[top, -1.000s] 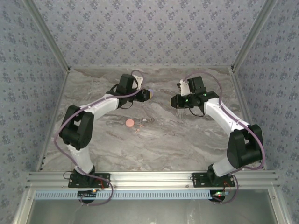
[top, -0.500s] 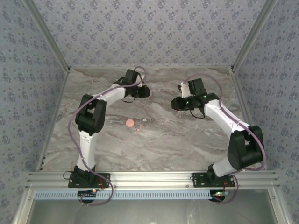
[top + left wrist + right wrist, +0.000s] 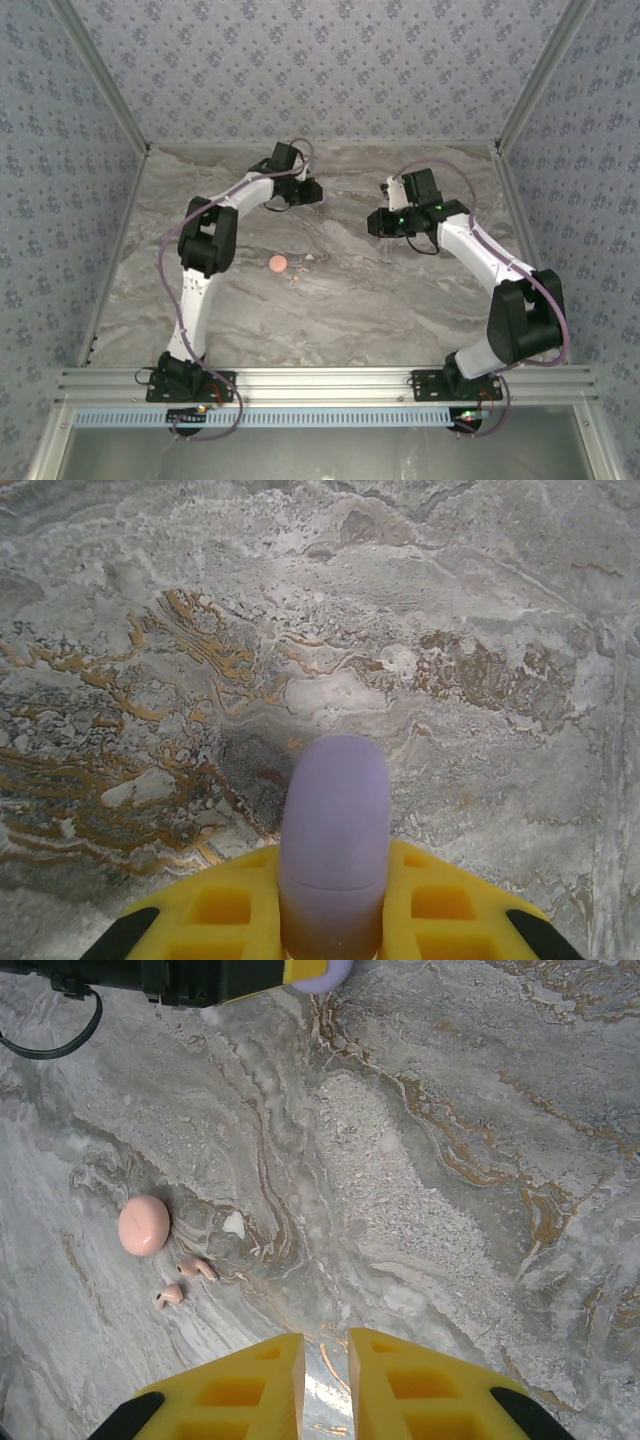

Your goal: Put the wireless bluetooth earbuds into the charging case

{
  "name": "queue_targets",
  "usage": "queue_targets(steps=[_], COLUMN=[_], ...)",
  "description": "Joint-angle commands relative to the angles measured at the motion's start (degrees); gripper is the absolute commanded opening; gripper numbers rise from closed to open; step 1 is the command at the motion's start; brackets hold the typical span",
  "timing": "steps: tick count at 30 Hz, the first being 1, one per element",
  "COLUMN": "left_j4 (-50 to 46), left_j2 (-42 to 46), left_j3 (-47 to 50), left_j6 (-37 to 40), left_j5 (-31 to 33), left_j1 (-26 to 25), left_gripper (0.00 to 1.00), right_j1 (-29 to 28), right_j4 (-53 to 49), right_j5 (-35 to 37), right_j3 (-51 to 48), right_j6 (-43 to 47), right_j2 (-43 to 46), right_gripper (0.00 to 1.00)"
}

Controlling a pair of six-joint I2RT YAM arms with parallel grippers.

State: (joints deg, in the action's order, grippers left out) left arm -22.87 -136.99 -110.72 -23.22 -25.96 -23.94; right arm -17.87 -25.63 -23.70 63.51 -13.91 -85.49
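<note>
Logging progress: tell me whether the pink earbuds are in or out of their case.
Out: both pink earbuds lie on the table, just apart from the pink case.

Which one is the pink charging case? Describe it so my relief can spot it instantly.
On the marble table, look just left of centre in the top view. The pink case is a flat, round salmon disc lying alone on the bare stone. The two pink earbuds close beside it are far smaller and have stems.
</note>
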Motion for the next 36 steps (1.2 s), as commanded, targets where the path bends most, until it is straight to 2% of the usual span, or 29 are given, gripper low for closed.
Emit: queue_targets(steps=[1,6,9,18,20,24,30,36], left_j4=[-3.18,-5.36,-7.14,-11.32,-12.45,-15.61,-17.29,-14.50], left_j2=[-1.73,-3.99,-5.34,-8.21,-8.03,-7.23,0.73,13.73], left_j3=[-3.89,-6.95,-9.03,-15.49,-16.77,-19.17,-14.91,-2.16], left_j6=[-0.07,-0.04,0.33,1.29,2.35,5.42,8.37,8.91], left_j5=[-0.88,-0.35,0.47,4.01,5.14,8.52,15.13,21.60], left_j1=[0.13,0.39,0.55,0.92,0.92,1.00,1.01,0.74], left_gripper=[0.15,0.16,0.20,0.41,0.49,0.57,0.58,0.56], right_j1=[0.38,0.41,0.43,0.41,0.41,0.40,0.39,0.51], right_j4=[-2.06,-2.66,-2.98,-3.97,-3.99,-3.99,-4.00,-4.19], right_j5=[0.98,1.11,1.37,2.00,2.00,2.08,2.61,3.57], right_j3=[-0.58,-0.38,-0.49,-0.22,-0.22,-0.38,-0.72,-0.71], right_j6=[0.12,0.04,0.11,0.30,0.45,0.38,0.57,1.04], right_j2=[1.69,1.79,2.00,2.53,2.58,2.67,2.68,2.70], right_gripper=[0.20,0.20,0.21,0.22,0.22,0.23,0.24,0.25])
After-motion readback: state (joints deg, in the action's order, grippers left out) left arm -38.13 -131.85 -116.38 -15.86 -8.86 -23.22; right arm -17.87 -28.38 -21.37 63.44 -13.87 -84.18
